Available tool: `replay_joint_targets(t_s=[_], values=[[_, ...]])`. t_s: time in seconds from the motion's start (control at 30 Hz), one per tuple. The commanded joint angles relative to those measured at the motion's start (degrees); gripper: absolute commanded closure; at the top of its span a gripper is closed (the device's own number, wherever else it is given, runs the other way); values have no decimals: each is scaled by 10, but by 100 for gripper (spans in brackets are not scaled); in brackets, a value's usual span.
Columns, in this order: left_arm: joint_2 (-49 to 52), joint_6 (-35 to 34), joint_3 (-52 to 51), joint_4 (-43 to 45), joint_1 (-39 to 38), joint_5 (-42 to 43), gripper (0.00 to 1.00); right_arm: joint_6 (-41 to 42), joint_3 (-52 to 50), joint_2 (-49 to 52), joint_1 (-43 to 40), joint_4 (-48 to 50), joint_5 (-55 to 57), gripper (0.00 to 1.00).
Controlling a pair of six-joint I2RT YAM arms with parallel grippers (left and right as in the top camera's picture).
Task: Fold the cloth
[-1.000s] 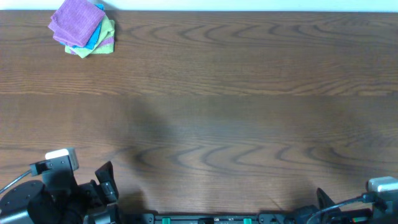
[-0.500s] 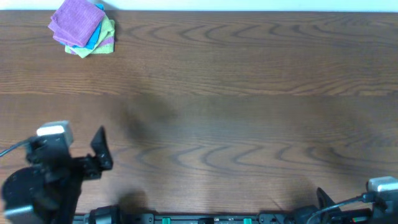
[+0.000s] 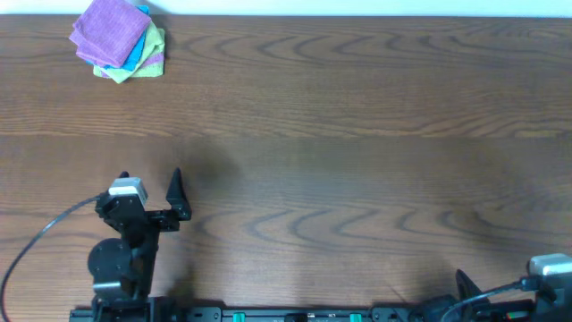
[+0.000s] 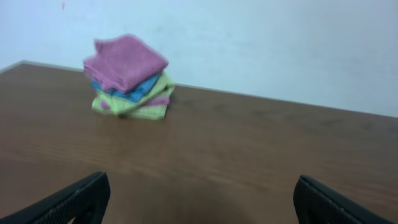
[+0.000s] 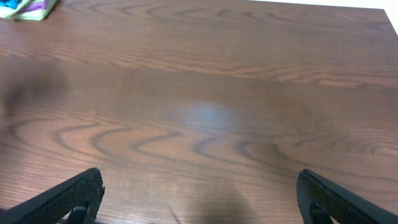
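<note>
Purple cloth (image 3: 109,31) on a stack at the far left corner of the surface (image 3: 357,134).
The cloth lies folded on top of a blue cloth (image 4: 142,87) and a yellow-green cloth (image 4: 121,104). The left gripper (image 3: 150,181) is towards the near edge, well apart from the stack, its jaws wide apart and empty. The right gripper (image 5: 199,199) is at the near right corner, its jaws also apart and holding nothing.

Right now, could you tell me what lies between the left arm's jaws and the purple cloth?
Only bare table up to the purple cloth, shown in overhead view.
</note>
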Motion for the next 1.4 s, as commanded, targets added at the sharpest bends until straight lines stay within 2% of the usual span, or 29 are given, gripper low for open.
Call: replay_joint_targets(t_s=[0.0, 0.67, 1.37], values=[[-18, -34, -26, 13, -2, -30, 5, 2, 0, 2, 4, 0, 4, 1], [-95, -63, -132, 10, -2, -46, 5, 2, 0, 2, 4, 0, 4, 1], [-103, -58, -132, 10, -2, -52, 5, 2, 0, 2, 4, 0, 4, 1]])
